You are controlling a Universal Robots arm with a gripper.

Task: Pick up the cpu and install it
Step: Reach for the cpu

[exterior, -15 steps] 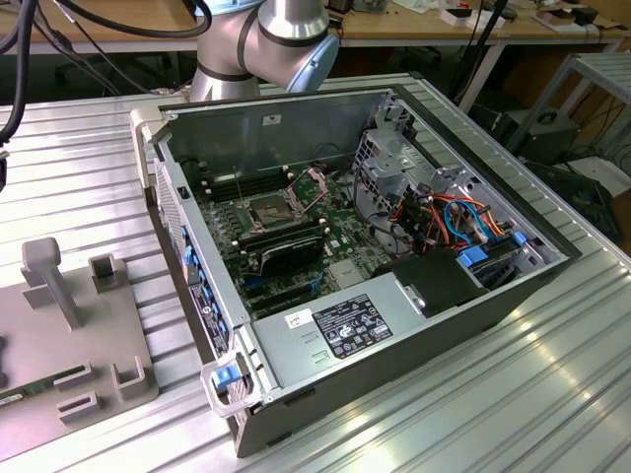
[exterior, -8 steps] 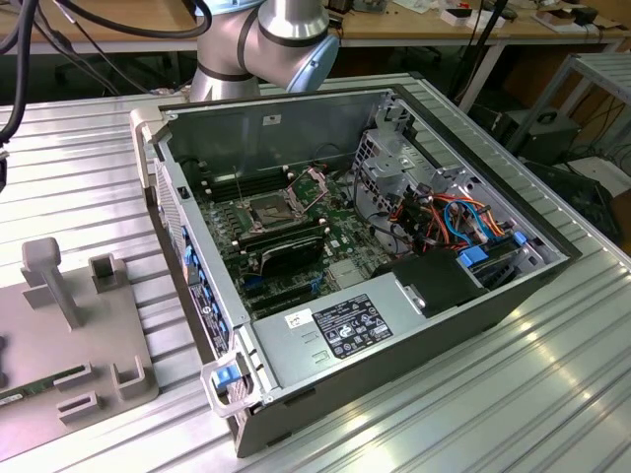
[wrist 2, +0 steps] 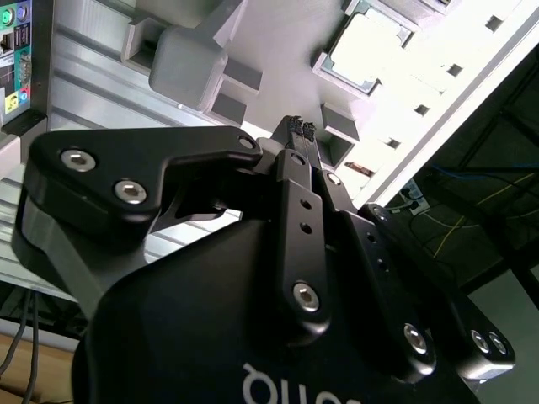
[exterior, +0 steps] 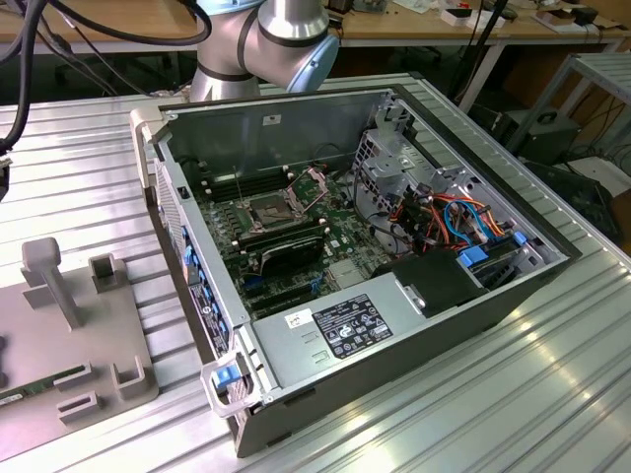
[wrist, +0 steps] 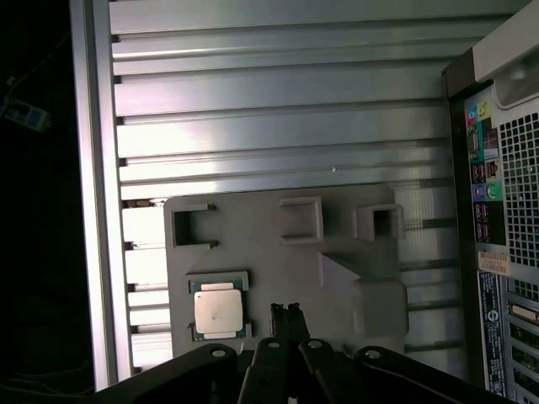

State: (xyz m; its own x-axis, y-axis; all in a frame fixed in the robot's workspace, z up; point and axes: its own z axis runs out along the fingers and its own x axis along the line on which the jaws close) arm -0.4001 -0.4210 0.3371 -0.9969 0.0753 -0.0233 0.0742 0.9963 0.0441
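I'm reading the jaws as closed. In both wrist views the black fingertips [wrist: 277,320] [wrist 2: 295,128] meet with only a thin seam between them, and nothing is held there. The small square cpu with the dull silver-grey metal top [wrist: 217,311] lies flat in a shallow framed recess on the flat grey plastic fixture plate [wrist: 269,269], just beside the fingertips and apart from them. I can't judge how high the jaws stand over the plate from this angle. In the second wrist view glare washes out the far corner of the plate. The pale square [wrist 2: 370,50] there is probably the cpu, but its surface is burnt out. The plate rests on the ribbed aluminium table [wrist: 253,84], next to the rear port panel of the open grey metal computer case [wrist: 505,252], which the picture edge cuts off. In the exterior view the same plate [exterior: 89,335] runs off the exterior view's left, so I see its upright blocks and brackets but not its whole extent. The case [exterior: 266,128] lies on its side with the green motherboard exposed. The dark square socket with its metal frame [exterior: 268,209] sits near the middle, in open view but hard to make out closely. The silver and blue robot arm [exterior: 276,34] is cropped at the top.
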